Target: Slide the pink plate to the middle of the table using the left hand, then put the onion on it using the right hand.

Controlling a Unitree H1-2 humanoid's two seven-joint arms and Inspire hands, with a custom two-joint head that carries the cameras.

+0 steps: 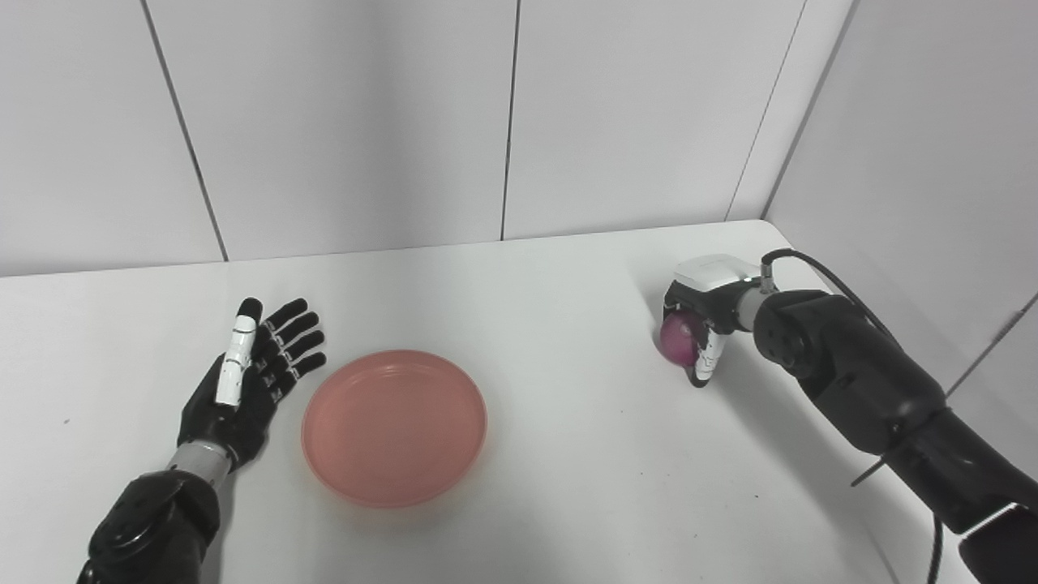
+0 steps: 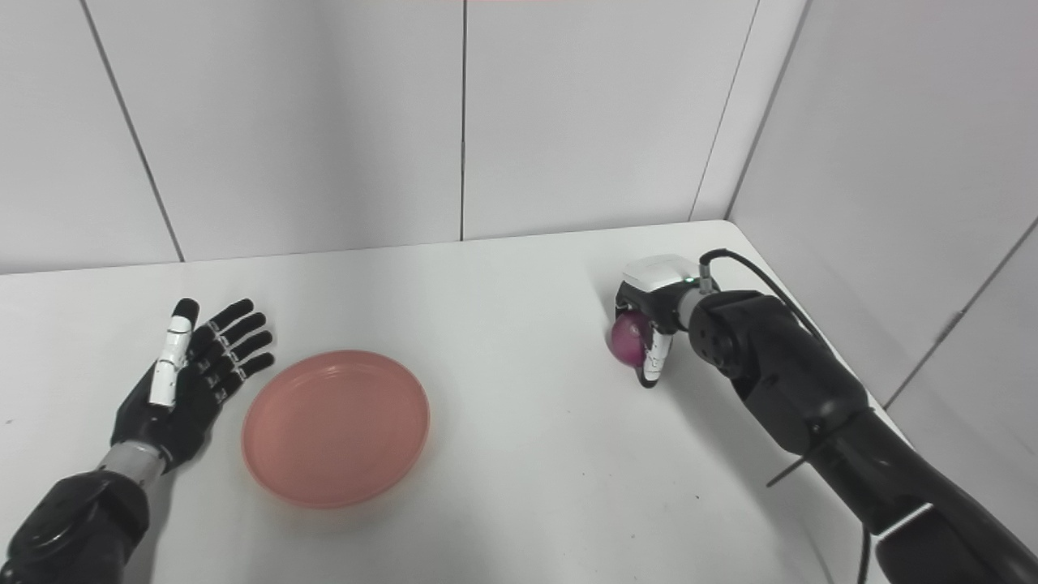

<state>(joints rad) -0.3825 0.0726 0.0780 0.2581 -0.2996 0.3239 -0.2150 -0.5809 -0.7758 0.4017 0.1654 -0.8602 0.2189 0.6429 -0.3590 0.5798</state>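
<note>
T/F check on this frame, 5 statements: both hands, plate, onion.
1. The left hand is open, fingers spread, beside the pink plate. True.
2. The onion lies on the plate. False: it sits in the right hand, far right of the plate.
3. The plate is empty. True.
4. The right hand is open and idle. False: its fingers are closed around the onion.
5. The left hand grips the plate's rim. False: it holds nothing and lies just left of the plate.
</note>
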